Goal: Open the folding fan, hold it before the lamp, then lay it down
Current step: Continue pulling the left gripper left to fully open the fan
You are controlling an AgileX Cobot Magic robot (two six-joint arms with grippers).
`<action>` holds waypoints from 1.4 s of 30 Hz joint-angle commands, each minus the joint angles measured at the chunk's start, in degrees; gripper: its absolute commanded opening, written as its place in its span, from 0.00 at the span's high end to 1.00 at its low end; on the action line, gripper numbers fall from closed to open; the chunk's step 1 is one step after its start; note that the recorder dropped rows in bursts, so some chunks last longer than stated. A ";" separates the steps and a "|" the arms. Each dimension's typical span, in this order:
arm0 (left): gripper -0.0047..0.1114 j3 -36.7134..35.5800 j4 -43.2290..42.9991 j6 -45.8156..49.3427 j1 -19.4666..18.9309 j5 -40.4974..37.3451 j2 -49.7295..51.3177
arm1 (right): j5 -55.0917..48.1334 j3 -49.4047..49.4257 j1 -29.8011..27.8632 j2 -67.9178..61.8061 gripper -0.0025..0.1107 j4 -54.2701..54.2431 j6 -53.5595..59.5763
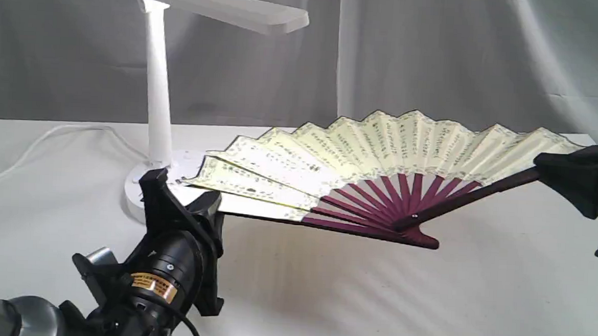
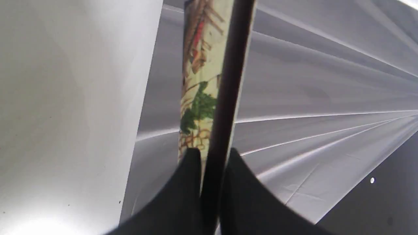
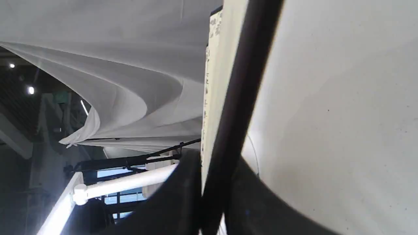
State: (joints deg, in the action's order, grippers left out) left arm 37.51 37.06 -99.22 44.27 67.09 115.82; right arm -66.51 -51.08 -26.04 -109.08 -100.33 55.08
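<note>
The white table (image 1: 424, 308) fills the foreground, and the white desk lamp (image 1: 158, 104) stands at its back left, long flat head reaching right from the slim stem. The folding fan (image 1: 361, 151) is spread wide and hangs in the air above the table, to the right of the stem. Its calligraphy face is turned up and forward, and it leans back, nearer flat than upright. Its left end is over the lamp's round base, whether touching I cannot tell, and the lamp head is well above it. The step in hand looks like presenting the open fan to the lamp. To do it well, both arms should move as one and hold their spacing, since drifting apart would strain the pleated leaf and closing in would fold it. The left end should also lift clear of the base before any tilt. The left gripper (image 1: 190, 195) is clamped on the fan's left guard (image 2: 228, 98), and the right gripper (image 1: 560, 169) is clamped on the right guard (image 1: 482, 190). Each wrist view shows the dark strip pinched between two black fingers. The pivot (image 1: 414, 216) sits low between the two grips, unsupported.
</note>
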 commanded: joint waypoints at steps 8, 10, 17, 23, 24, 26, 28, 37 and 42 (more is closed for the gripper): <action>0.96 0.03 4.31 0.85 1.13 2.87 -4.62 | 0.92 0.27 -4.08 0.03 0.98 2.03 2.52; 0.96 0.03 4.83 1.99 1.13 2.87 -5.59 | 0.92 0.27 -4.70 0.03 0.98 2.02 2.52; 0.96 -2.08 5.76 2.52 1.13 2.87 -7.53 | 0.45 0.27 -6.62 0.03 0.98 2.26 2.52; 0.96 -3.34 5.76 2.52 1.85 2.87 -8.04 | -2.12 0.27 -6.62 0.03 0.98 2.83 2.52; 0.96 -3.34 5.76 2.52 1.99 2.87 -8.18 | -2.70 0.27 -6.62 0.03 0.98 2.83 2.52; 0.96 -3.34 5.76 3.17 1.98 2.87 -8.56 | -3.45 0.27 -6.62 0.03 0.98 2.83 2.52; 0.96 -3.34 5.76 4.01 1.98 2.87 -9.26 | -3.45 0.27 -6.62 0.03 0.98 2.73 2.52; 0.96 -5.46 6.64 8.44 1.98 2.87 -14.99 | -3.45 0.27 -6.52 0.31 0.98 0.74 2.52; 0.96 -8.61 7.58 8.53 1.98 2.87 -17.90 | -3.45 1.32 -6.52 0.97 0.98 0.39 2.52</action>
State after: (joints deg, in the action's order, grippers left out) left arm 29.91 38.67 -87.87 46.66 65.49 100.02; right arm -74.76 -50.30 -31.52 -108.50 -98.75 54.94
